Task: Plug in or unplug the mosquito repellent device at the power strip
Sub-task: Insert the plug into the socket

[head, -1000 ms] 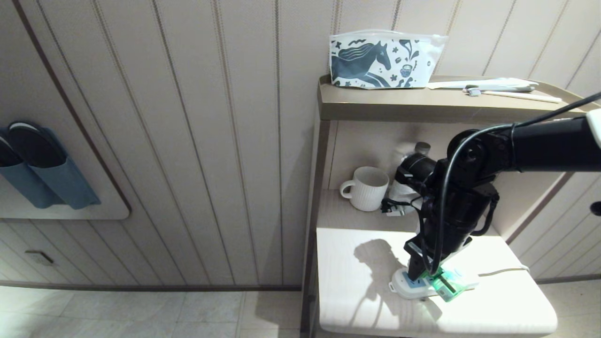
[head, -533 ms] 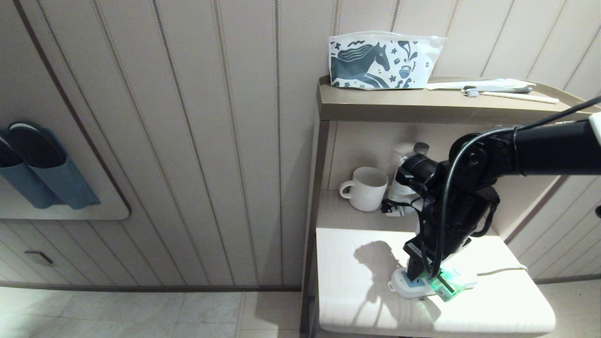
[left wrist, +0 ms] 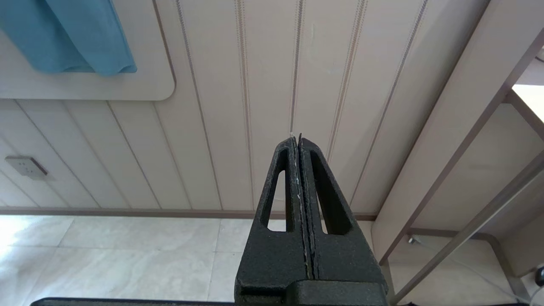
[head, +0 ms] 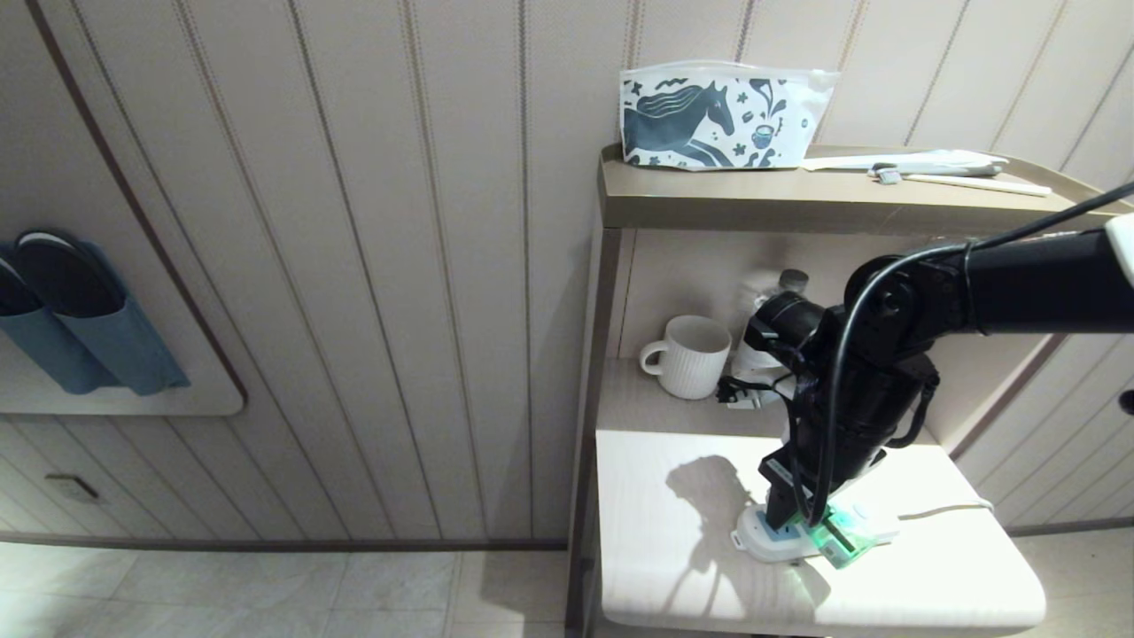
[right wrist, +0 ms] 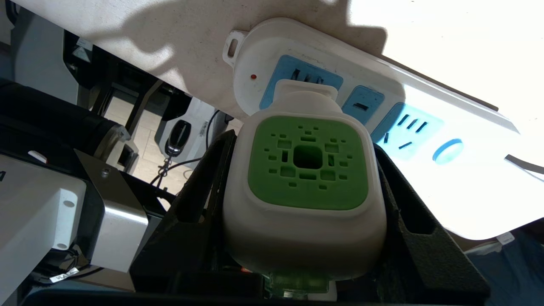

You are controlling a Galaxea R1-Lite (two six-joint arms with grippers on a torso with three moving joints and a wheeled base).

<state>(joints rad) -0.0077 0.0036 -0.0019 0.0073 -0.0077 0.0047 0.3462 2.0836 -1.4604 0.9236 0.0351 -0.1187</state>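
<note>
Barely shifting since before, right gripper point(right wrist: 304, 204) is clamping the mosquito repellent device point(right wrist: 306, 187) against the power strip point(right wrist: 382, 123); left gripper point(left wrist: 299, 146) is sitting closed.

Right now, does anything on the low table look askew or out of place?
Nothing is spilled or damaged. The power strip lies diagonally near the table's front edge, with the mosquito repellent device at its end socket, held by the right pincer.

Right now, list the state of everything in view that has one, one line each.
Mosquito repellent device: gripped, its plug end at the strip's end socket.
Power strip: lying flat on the white table, middle sockets free.
Right gripper: shut on the device.
Left gripper: shut, empty, off the table.
Ribbed mug: upright on the shelf.
</note>
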